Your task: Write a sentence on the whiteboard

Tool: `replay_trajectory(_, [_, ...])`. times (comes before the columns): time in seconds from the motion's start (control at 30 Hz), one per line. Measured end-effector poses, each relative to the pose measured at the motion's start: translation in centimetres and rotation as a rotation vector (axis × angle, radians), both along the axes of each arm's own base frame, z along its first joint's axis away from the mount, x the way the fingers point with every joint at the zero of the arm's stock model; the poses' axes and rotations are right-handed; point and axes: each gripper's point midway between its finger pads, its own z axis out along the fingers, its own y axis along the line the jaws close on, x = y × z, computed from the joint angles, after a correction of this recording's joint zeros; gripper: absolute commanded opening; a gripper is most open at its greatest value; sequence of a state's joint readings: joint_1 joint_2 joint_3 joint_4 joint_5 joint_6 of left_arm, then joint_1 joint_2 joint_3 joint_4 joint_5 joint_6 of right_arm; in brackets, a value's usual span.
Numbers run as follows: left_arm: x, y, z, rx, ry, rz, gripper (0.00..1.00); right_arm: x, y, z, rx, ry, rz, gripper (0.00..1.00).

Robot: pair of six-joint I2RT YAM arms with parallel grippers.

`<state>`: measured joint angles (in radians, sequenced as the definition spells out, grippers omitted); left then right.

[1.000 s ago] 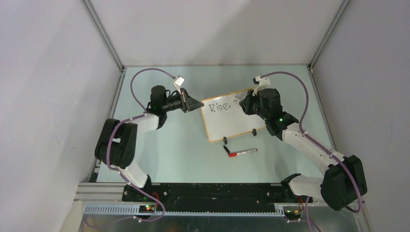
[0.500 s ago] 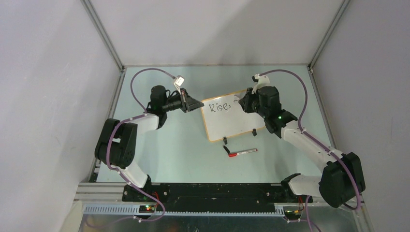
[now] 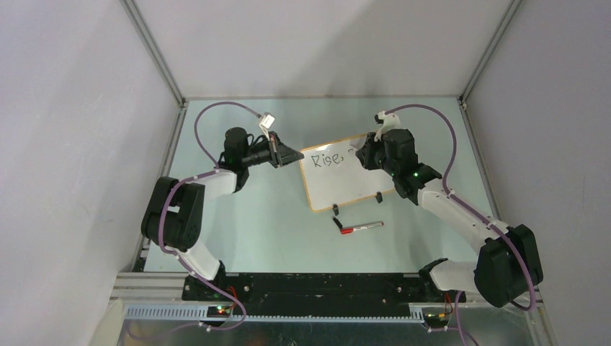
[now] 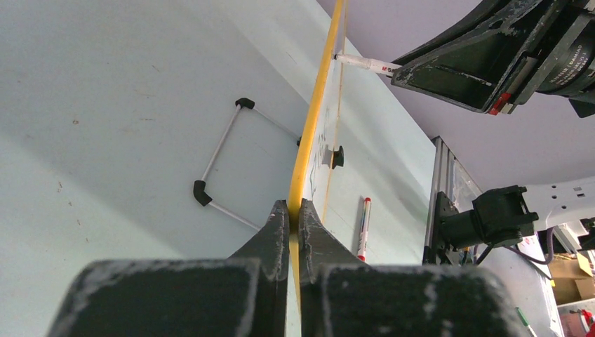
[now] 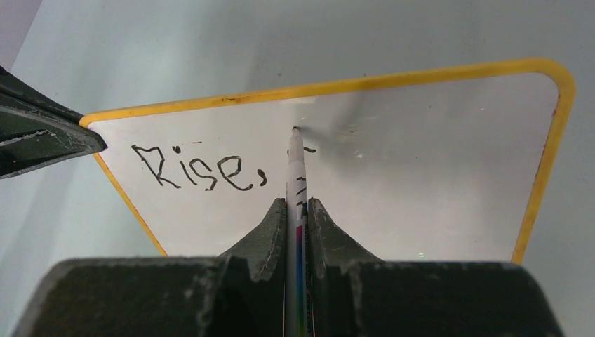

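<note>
The whiteboard (image 3: 346,189), white with a thin orange frame, lies tilted on the table. My left gripper (image 3: 297,156) is shut on its left edge, and the left wrist view shows the frame (image 4: 312,119) pinched between the jaws of that left gripper (image 4: 295,210). My right gripper (image 3: 360,153) hovers over the board's top right part, shut on a white marker (image 5: 295,175). The marker tip touches the board just right of the word "Rise," (image 5: 200,168), beside a short fresh stroke. Of the sentence only "Rise," (image 3: 326,161) shows in the top view.
A red-capped marker (image 3: 362,228) lies on the table in front of the board, with a small black piece at its left end. Two black clip feet (image 3: 335,210) sit on the board's near edge. A wire stand (image 4: 221,158) shows behind the board.
My right wrist has shifted slightly down with the marker over the board. The left arm and the board have stayed still.
</note>
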<state>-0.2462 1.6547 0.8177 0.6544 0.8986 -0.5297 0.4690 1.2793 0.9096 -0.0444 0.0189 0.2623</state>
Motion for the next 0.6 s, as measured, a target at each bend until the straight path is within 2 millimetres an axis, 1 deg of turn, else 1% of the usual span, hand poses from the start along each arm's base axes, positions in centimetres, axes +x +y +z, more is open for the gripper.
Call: replay_trajectory(0.6, [0.00,0.00,-0.02,0.000,0.001,0.000,0.02,-0.30,-0.13,-0.47,-0.008,0.023,0.000,0.00])
